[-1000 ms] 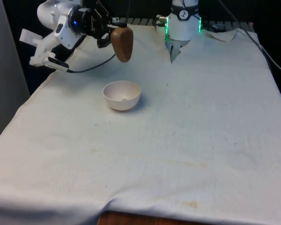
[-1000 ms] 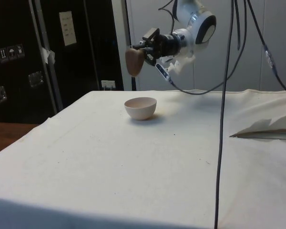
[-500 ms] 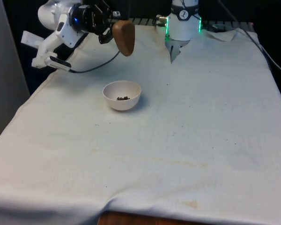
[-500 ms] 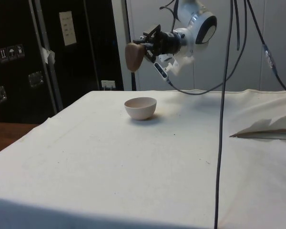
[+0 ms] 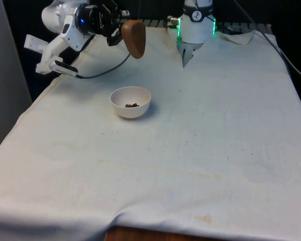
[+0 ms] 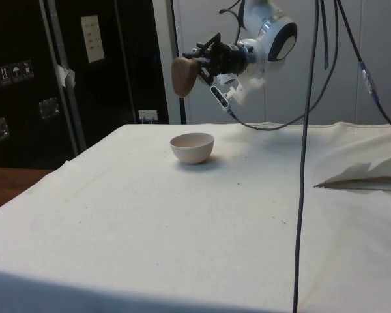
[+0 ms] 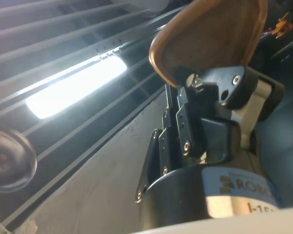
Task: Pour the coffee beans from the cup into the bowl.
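Observation:
A brown cup [image 5: 134, 38] hangs upside down in the air, held by my gripper [image 5: 121, 27], which is shut on its rim. The cup [image 6: 184, 75] is high above the table, over and a little behind a white bowl [image 5: 131, 102]. The bowl [image 6: 193, 147] stands on the white cloth and holds a small heap of dark coffee beans [image 5: 132, 105]. In the wrist view the cup's brown wall [image 7: 210, 39] rises beyond the black fingers [image 7: 219, 87], against a ceiling with a strip light.
A black cable [image 5: 100, 72] loops from the arm down towards the table's edge at the front view's left. A crumpled fold of cloth [image 6: 368, 175] lies at the side view's right. Hanging cables [image 6: 306, 130] cross the side view.
The gripper has lifted the upturned cup higher and slightly back from the bowl. Beans that were barely visible a second ago now lie in a heap in the bowl.

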Available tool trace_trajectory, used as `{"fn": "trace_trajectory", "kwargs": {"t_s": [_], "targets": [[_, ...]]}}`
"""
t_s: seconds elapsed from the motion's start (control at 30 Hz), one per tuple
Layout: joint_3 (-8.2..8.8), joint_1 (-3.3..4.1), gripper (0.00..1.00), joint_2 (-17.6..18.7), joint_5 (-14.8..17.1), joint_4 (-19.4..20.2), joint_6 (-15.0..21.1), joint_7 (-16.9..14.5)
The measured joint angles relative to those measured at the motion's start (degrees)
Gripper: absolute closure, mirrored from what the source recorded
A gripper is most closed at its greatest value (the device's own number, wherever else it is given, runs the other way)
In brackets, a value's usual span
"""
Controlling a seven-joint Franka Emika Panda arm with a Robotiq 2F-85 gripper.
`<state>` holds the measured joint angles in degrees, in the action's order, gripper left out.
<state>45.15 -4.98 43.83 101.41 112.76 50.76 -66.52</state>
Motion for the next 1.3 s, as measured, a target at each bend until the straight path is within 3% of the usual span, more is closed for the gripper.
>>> {"fn": "trace_trajectory", "kwargs": {"t_s": [1.3], "targets": [[0.00, 0.00, 1.00, 0.0, 0.0, 0.0, -0.2, -1.0]]}}
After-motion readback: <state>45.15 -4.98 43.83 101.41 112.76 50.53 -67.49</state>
